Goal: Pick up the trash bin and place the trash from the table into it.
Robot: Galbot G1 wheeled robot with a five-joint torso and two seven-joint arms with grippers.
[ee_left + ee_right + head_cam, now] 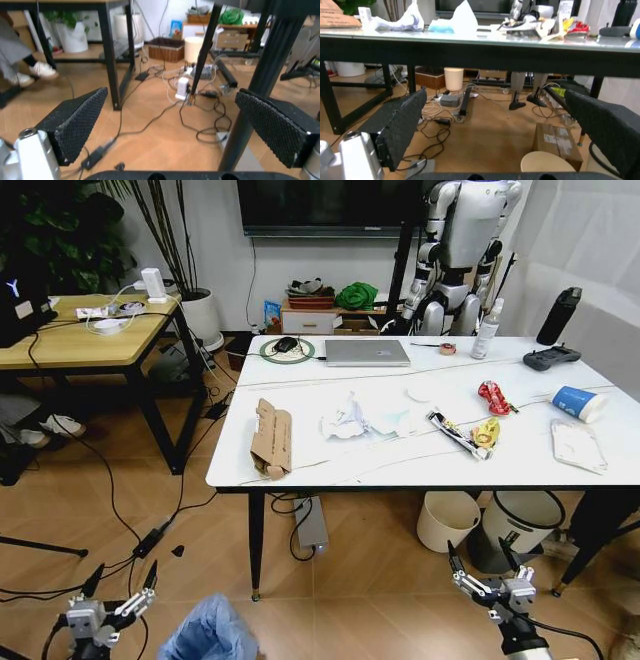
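Observation:
The trash bin [208, 632], lined with a crinkly light-blue bag, stands on the floor at the bottom of the head view, just right of my open left gripper [126, 572]. My right gripper [480, 554] hangs open low in front of the table [330, 470]. The trash lies on top: torn cardboard [272, 438], crumpled white paper [345, 420], a black-silver wrapper [455, 432], a yellow wrapper [487, 432], a red wrapper [493, 397], a blue-and-white cup [580, 403] and a flat white packet [577, 446]. Both wrist views show spread fingers, left gripper [172, 116] and right gripper [495, 120], holding nothing.
A laptop [367, 352], a black controller [550, 358], a spray bottle [487, 330] and a dark flask [558, 316] sit at the table's far side. A cream bucket [448, 520] and a grey-black bin [520, 525] stand under its right end. A wooden desk [80, 340] stands left; cables cross the floor.

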